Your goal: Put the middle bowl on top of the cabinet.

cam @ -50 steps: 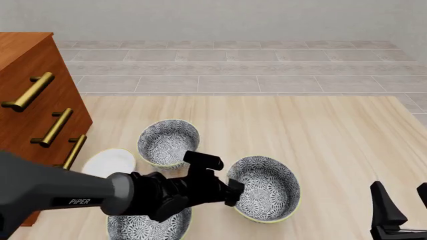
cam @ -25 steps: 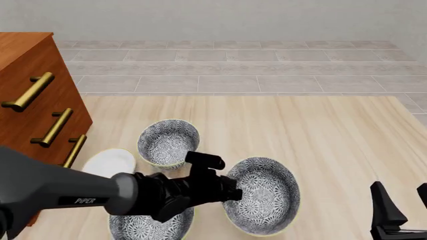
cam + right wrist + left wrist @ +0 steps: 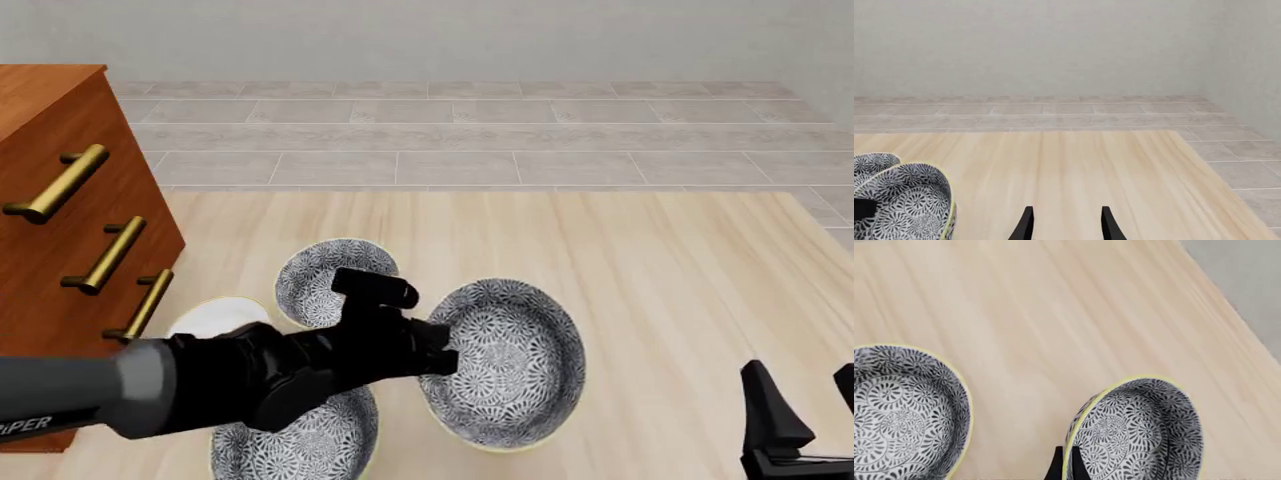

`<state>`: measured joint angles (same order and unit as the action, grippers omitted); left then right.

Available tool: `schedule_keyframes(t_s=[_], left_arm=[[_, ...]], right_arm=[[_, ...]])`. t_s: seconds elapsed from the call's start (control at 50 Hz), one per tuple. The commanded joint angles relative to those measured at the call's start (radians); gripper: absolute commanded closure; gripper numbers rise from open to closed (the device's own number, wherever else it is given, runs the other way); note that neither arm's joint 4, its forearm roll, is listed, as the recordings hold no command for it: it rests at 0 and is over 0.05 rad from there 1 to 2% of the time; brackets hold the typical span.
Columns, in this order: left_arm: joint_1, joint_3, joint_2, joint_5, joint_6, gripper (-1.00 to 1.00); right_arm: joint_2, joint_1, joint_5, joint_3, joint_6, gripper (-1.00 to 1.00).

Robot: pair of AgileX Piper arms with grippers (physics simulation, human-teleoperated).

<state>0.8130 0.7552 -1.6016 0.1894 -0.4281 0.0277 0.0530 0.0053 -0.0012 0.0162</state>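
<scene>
My left gripper [image 3: 434,358] is shut on the near-left rim of the middle bowl [image 3: 514,365], a deep blue-and-white floral bowl. The bowl hangs tilted above the table, its inside turned toward the front camera. In the left wrist view the fingertips [image 3: 1056,469] pinch the yellow-green rim of the bowl [image 3: 1141,430]. The reddish-brown cabinet [image 3: 67,200] with brass handles stands at the left edge. My right gripper [image 3: 801,378] rests open at the front right, and its wrist view shows that gripper [image 3: 1066,225] with nothing between its fingers and the held bowl [image 3: 911,202] off to one side.
Two matching floral bowls stay on the table: the far bowl [image 3: 327,275] and the near bowl [image 3: 287,445], partly under my left arm. A small white plate [image 3: 203,318] lies by the cabinet's foot. Another bowl [image 3: 901,415] shows in the left wrist view.
The left gripper has raised the middle bowl off the table and tipped it upright, moving slightly left and away. The right arm has not moved.
</scene>
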Motion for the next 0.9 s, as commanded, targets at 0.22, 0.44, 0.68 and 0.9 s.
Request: schedule_keyframes(t_s=[0.22,0.44,0.68,0.9], left_arm=[[-0.028,0.0,0.269,-0.135,0.051,1.0],[-0.036,0.015,0.352,-0.193,0.067,1.0],[-0.057,0.024,0.413,-0.23,0.077,1.0],[-0.068,0.05,0.513,-0.301,0.095,1.0]], right_arm=[[0.158,-0.002,-0.158,0.001,0.003,-1.0],[0.09,-0.004,-0.093,0.001,0.002,-1.0],[0.054,-0.003,-0.057,0.001,0.001,-1.0],[0.047,-0.004,-0.05,0.001,0.001,-1.0]])
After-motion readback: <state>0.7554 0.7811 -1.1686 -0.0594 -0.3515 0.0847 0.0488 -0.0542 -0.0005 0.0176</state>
